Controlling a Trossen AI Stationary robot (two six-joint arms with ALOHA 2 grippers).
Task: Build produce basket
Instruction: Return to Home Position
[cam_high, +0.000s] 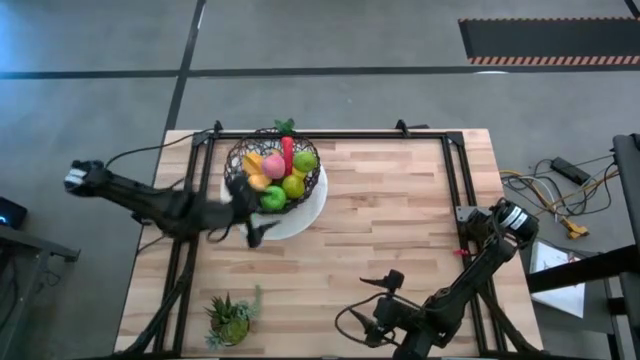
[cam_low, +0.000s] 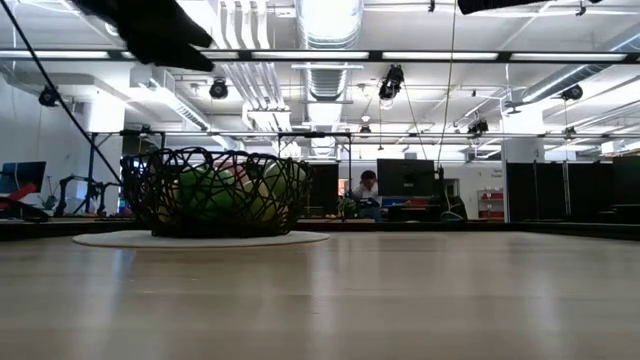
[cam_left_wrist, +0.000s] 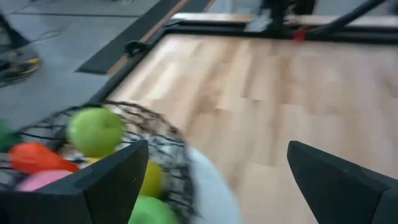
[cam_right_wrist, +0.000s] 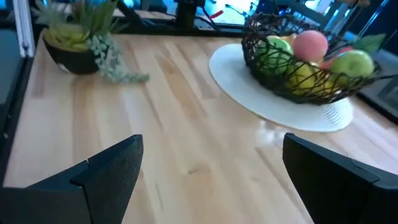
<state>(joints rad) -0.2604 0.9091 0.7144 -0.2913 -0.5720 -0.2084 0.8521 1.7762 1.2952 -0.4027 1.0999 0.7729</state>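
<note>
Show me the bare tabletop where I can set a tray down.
Free: the wide stretch of table right of the white plate, out to the edge. Crowded: the basket with the left gripper close by; potted plant and right gripper along the near edge.

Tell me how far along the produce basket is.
Loading looks done: all the produce in view sits in the basket on the white plate. Nothing is in hand: the left gripper hovers open and empty beside the basket, and the right gripper is open, well away from it. Likely left: bringing the left gripper away to rest.
</note>
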